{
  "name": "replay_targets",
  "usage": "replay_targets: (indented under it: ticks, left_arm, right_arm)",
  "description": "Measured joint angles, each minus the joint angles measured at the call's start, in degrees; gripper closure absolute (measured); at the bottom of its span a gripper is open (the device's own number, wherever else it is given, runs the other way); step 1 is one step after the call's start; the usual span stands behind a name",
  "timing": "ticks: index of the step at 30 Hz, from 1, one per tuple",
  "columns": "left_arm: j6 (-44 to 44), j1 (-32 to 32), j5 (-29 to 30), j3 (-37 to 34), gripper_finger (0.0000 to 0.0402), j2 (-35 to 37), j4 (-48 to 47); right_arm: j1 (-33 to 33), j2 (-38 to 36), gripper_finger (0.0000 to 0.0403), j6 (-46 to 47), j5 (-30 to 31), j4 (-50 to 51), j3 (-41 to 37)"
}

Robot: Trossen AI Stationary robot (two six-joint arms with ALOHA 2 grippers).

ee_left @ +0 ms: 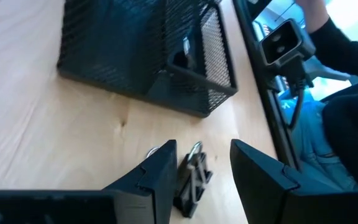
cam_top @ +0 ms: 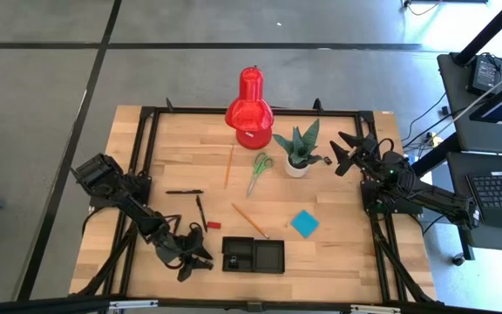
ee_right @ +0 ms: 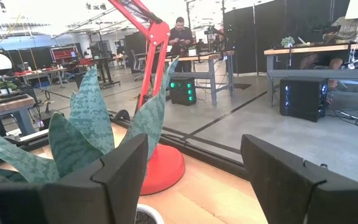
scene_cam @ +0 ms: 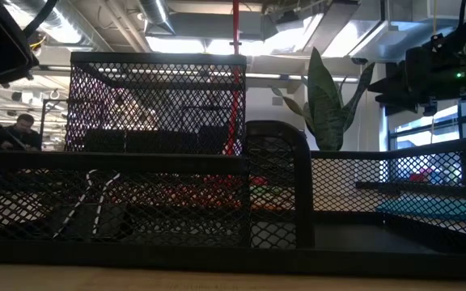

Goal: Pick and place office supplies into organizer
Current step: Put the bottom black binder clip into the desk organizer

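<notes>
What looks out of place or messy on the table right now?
Nothing is spilled or damaged. Supplies lie scattered outside the organizer: scissors, two pencils, pens, a blue note pad. A black clip sits between the left gripper's open fingers.

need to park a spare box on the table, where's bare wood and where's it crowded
Bare wood: the near right corner, right of the organizer and below the blue note pad; also the far left, left of the red lamp. Crowded: the middle, with scissors, pencils, pens and plant, and around the left hand.
</notes>
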State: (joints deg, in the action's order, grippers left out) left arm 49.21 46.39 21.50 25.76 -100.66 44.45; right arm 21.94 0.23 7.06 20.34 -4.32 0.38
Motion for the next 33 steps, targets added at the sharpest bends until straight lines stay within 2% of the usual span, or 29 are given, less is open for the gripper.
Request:
replay_targets:
  ticks: [15,26,33]
  left_arm:
    - [-1.45,0.00,0.08,0.02,0.0261,0.04,0.78]
    - [-1.47,0.00,0.17,0.02,0.0326,0.04,0.73]
    - [-1.30,0.00,0.20,0.02,0.0331,0.04,-0.55]
  right_arm:
    - [0.01,0.01,0.0143,-0.03,0.01,0.00,0.00]
    - [0.01,0.00,0.0143,-0.25,0.00,0.00,-0.01]
    - [0.00,0.00,0.0143,-0.25,0.02,0.00,0.00]
